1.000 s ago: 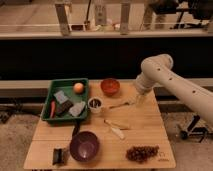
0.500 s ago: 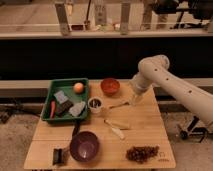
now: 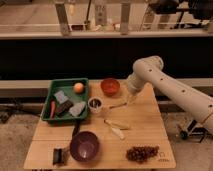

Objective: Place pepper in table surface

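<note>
Clutter covered much of the light tan, slatted wooden table surface (image 3: 147,131) as I looked on. The small, slim red-orange pepper (image 3: 52,108) lay inside the green plastic tray (image 3: 67,82) at the table's back left, against the tray's left wall and pointing roughly front to back. A round orange fruit (image 3: 78,87) and a few grey and dark blocks, which I could not identify, lay in that tray with it.

The robot's cream-coloured arm (image 3: 172,87) reached in from the right, bent at the elbow and dropped towards the back right part of the table. Its gripper (image 3: 131,98) hung well above the wood with its jaws spread and nothing between them. The pepper was well apart from those jaws, across the table to their left, with a small white cup (image 3: 95,104) and a shallow red-orange bowl (image 3: 110,86) standing between.

A thin brown utensil (image 3: 117,105) lay below the gripper. Nearer the front sat a deep purple bowl (image 3: 84,145), two pale elongated pieces (image 3: 115,128) and a dark bunch of grapes (image 3: 142,152).
</note>
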